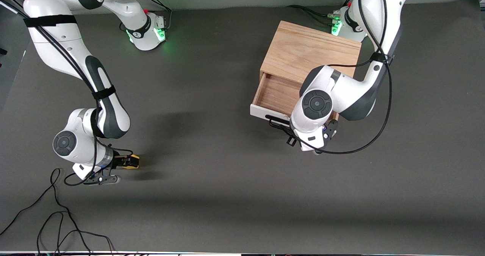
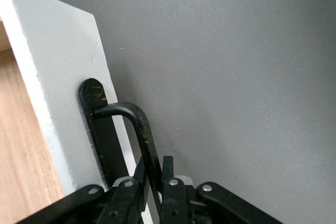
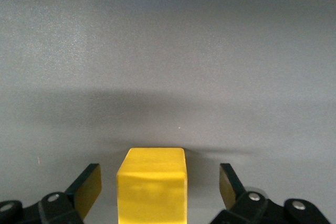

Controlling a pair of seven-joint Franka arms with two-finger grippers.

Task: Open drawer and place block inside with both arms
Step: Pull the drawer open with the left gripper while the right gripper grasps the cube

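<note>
The drawer stands pulled out of the light-wood cabinet, its wood interior empty. My left gripper is in front of the drawer's white front panel, shut on the black bar handle. The yellow block sits on the table toward the right arm's end, nearer to the front camera than the cabinet. My right gripper is open and low at the table. Its fingers stand on either side of the block, with gaps on both sides.
Loose black cables lie on the table near the front edge at the right arm's end. The grey table spreads wide between the block and the cabinet. A cable loops under the left wrist.
</note>
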